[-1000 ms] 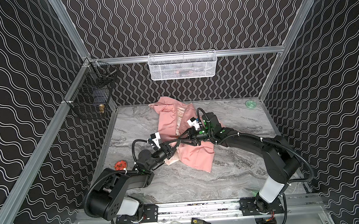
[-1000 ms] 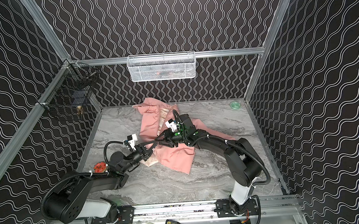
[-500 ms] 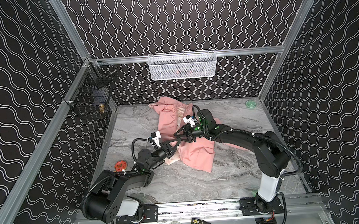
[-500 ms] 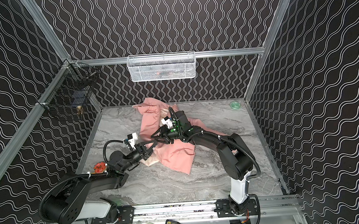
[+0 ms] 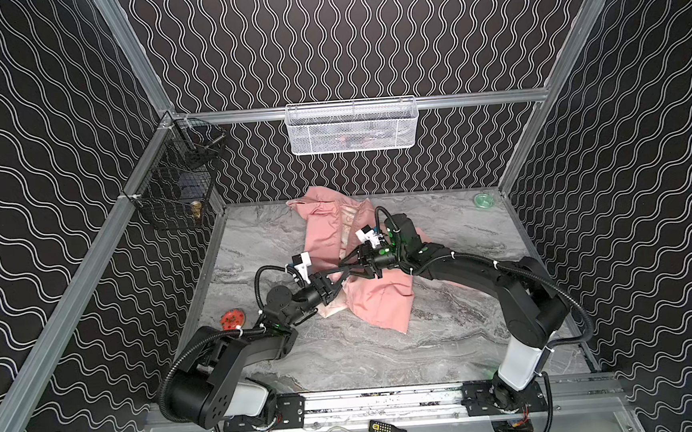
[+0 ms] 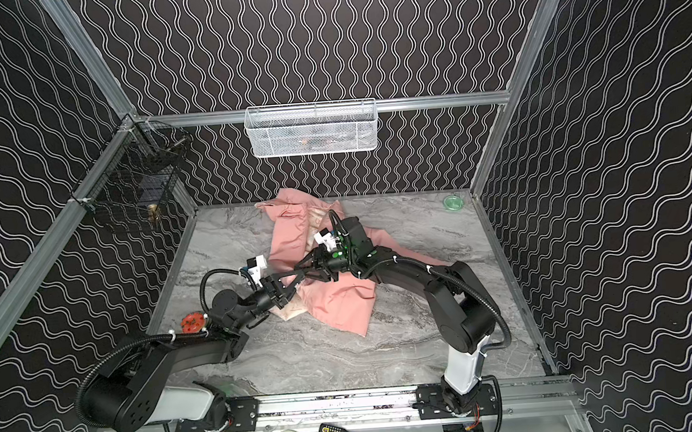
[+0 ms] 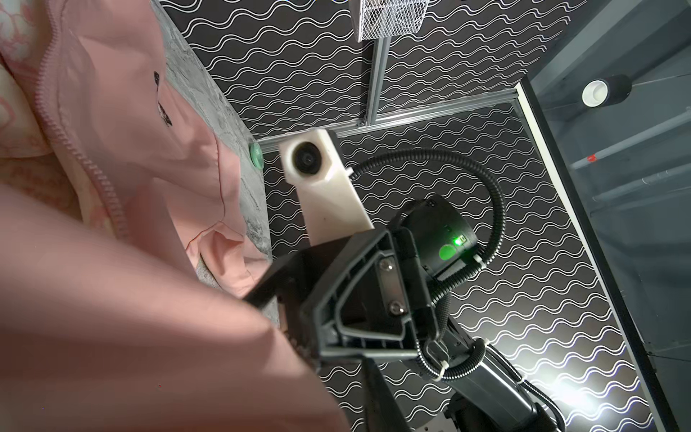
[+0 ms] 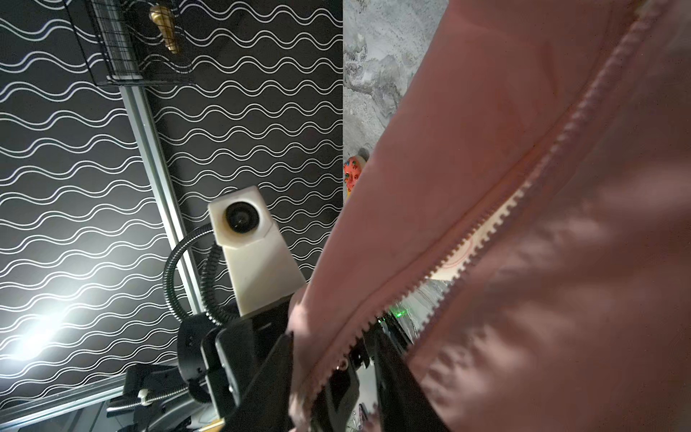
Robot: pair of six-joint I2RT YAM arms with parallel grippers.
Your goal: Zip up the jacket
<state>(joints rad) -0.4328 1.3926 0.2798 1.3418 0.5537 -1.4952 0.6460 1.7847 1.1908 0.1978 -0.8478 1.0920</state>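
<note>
Left end effector [image 5: 335,283]: clamped on the jacket [image 5: 383,302]. In the right wrist view its two black fingers [image 8: 261,374] stand either side of a bunch of pink fabric, where the zipper [image 8: 486,232] rows stand apart.
Right end effector [image 5: 346,267]: reaches across from the right and its tips meet the jacket just beside the left end effector. The fingertips are buried under fabric in the left wrist view, so I cannot tell whether they are together or apart, or gripping.
Jacket position: crumpled on the grey marbled worktop [image 5: 387,356], towards the back and centre. The collar end lies near the back wall, and the lower front is lifted up between the two end effectors.
Zipper: the two rows of pink teeth run apart along the visible stretch, and cream lining [image 8: 460,254] shows in the gap.
Jacket relative to end effectors: the right arm lies over the garment, and the left arm comes at its near-left edge.
Print: small dark marks [image 7: 163,112] on the pink front, too small to read.
Other: a red round piece [image 5: 232,318] lies on the worktop beside the left arm.
</note>
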